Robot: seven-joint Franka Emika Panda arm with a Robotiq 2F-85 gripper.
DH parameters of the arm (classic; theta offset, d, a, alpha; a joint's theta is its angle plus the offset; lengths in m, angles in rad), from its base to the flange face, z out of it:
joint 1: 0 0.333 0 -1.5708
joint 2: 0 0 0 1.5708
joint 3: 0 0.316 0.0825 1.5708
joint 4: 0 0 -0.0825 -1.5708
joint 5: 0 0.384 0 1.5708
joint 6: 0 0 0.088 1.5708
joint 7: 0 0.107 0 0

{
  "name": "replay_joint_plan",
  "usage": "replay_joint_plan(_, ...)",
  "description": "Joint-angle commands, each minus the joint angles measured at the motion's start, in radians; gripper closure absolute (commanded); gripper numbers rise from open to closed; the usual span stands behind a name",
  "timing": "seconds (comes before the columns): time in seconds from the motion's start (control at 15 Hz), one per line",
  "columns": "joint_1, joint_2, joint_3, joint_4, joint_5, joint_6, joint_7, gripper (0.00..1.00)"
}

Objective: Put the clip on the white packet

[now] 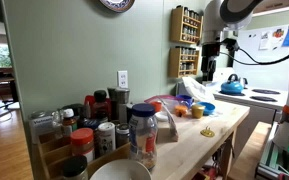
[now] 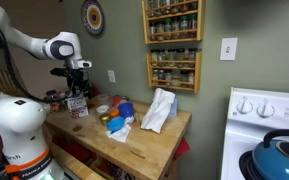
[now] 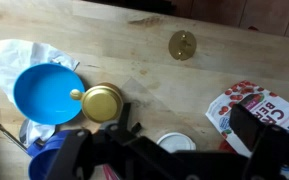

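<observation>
Wooden counter (image 3: 134, 40) holds a gold cup and a white lid between blue bowl (image 3: 46, 92) and red-printed packet (image 3: 249, 105), beneath the gripper (image 3: 169, 150), jaws spread wide.

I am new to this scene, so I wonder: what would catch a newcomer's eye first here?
The white packet stands on the wooden table, near a blue bowl. Two spice racks hang on the green wall behind it, and a blue kettle sits on the white stove.
</observation>
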Motion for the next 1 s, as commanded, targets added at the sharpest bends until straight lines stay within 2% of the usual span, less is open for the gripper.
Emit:
replay_joint_plan(0.0,0.0,0.001,0.0,0.001,-0.001,-0.002,0.0,0.0)
replay_joint_plan(0.27,0.0,0.001,0.0,0.001,-0.001,-0.002,0.0,0.0)
replay_joint_plan(0.4,-0.01,0.096,0.026,0.042,0.027,0.023,0.081,0.0)
replay_joint_plan(0.6,-0.038,0.226,0.059,0.075,0.059,0.141,0.236,0.0)
replay_joint_plan(0.93,-0.097,0.432,0.106,0.105,-0.038,0.402,0.43,0.0)
